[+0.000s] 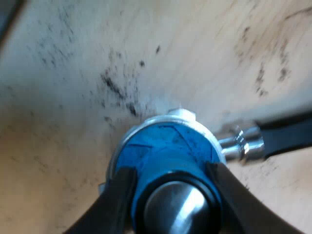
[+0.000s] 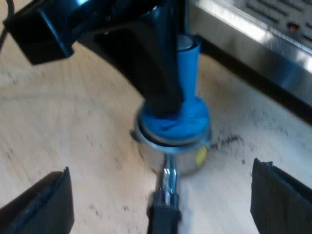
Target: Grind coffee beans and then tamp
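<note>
While your left gripper point(image 1: 170, 192) clamps the blue tamper point(image 1: 165, 146) seated in the metal holder point(image 1: 241, 141), your right gripper point(image 2: 161, 195) gapes wide about the holder's handle point(image 2: 163, 219). Step, by judgement: tamping. Next calls for a square downward press.

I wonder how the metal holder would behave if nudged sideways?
The metal holder looks rigid, likely heavy for its size. Resting on its round basket with the handle jutting out, it may pivot or tip; the blue tamper pressed in probably steadies it.

Table point(image 1: 53, 161): pale wood, fine grain lines visible. Dark specks point(image 1: 114, 87) strewn over it in loose patches, thickest in one short smeared streak; fainter smudges well apart from that. Right wrist view: thin speck trail on same wood.
</note>
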You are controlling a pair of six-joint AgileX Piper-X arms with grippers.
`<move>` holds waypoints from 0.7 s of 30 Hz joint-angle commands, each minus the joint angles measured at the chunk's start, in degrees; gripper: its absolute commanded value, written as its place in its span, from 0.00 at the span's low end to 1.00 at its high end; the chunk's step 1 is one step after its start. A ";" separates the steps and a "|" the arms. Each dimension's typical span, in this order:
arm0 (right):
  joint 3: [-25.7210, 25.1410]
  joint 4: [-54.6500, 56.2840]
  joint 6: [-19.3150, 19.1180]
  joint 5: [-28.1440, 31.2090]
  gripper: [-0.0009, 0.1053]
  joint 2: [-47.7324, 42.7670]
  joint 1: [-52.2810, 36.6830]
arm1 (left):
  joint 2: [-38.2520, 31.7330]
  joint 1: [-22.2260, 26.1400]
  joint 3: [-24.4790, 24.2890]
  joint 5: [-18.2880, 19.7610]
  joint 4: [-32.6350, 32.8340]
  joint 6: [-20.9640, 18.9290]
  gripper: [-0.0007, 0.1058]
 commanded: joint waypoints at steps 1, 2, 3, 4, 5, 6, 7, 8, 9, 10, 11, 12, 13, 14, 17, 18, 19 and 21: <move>-0.27 -2.34 -0.33 -0.05 0.72 -0.44 -0.07 | -2.66 -0.30 -1.96 0.11 0.40 -0.72 0.01; -0.27 -3.12 -0.33 -0.05 0.72 -0.44 -0.07 | -3.72 -0.30 -2.50 0.11 0.77 -0.72 0.01; -0.27 -3.33 -0.45 -0.05 0.72 -0.44 -0.07 | -3.90 -0.30 -2.62 0.11 0.90 -0.72 0.01; -0.49 -3.38 -1.08 -0.44 0.72 -0.44 -0.07 | -4.10 -0.30 -2.62 0.11 0.94 -0.72 0.01; -0.58 -3.34 -1.35 -0.47 0.72 -0.44 -0.07 | -5.23 -0.30 -2.95 0.11 1.49 -0.72 0.01; -1.17 -3.31 -2.15 -0.45 0.72 -0.44 -0.07 | -7.25 0.00 -3.18 -0.21 2.92 -0.72 0.01; -1.37 -3.31 -2.47 -0.45 0.72 -0.44 -0.07 | -8.07 0.18 -3.16 -0.21 3.36 -0.72 0.01; -1.88 -3.31 -2.95 -0.45 0.72 -0.44 -0.07 | -9.08 0.71 -3.16 -0.42 4.43 -0.72 0.01; -2.13 -3.31 -3.05 -0.45 0.72 -0.44 -0.07 | -9.65 1.15 -3.16 -1.01 5.09 -0.72 0.01; -2.65 -3.31 -3.74 -0.45 0.72 -0.44 -0.07 | -10.85 2.00 -3.16 -1.39 5.92 -0.60 0.01; -3.04 -3.31 -4.73 -0.45 0.72 -0.44 -0.07 | -11.61 2.94 -3.16 -1.38 6.41 -0.59 0.01; -3.19 -3.31 -4.87 -0.45 0.72 -0.44 -0.07 | -11.98 3.71 -3.16 -1.38 6.86 -0.60 0.01; -3.64 -3.31 -5.53 -1.16 0.72 -0.44 -0.07 | -12.51 4.52 -3.16 -1.38 6.99 -0.60 0.01; -4.02 -3.31 -5.52 -2.02 0.72 -0.44 -0.07 | -12.70 4.52 -3.16 -1.38 7.28 -0.45 0.01; -4.57 -3.31 -5.52 -4.09 0.72 -0.44 -0.07 | -16.43 11.90 -2.78 -1.38 11.28 1.01 0.01; -4.57 -3.31 -5.52 -4.35 0.72 -0.44 -0.07 | -16.82 13.19 -2.49 -1.38 11.40 0.99 0.01; -4.54 -3.31 -5.52 -4.65 0.72 -0.44 -0.07 | -17.46 14.50 -1.93 -1.38 11.49 0.99 0.01; -4.54 -3.31 -5.52 -5.14 0.72 -0.44 -0.07 | -18.12 16.07 -1.20 -1.38 11.46 0.99 0.01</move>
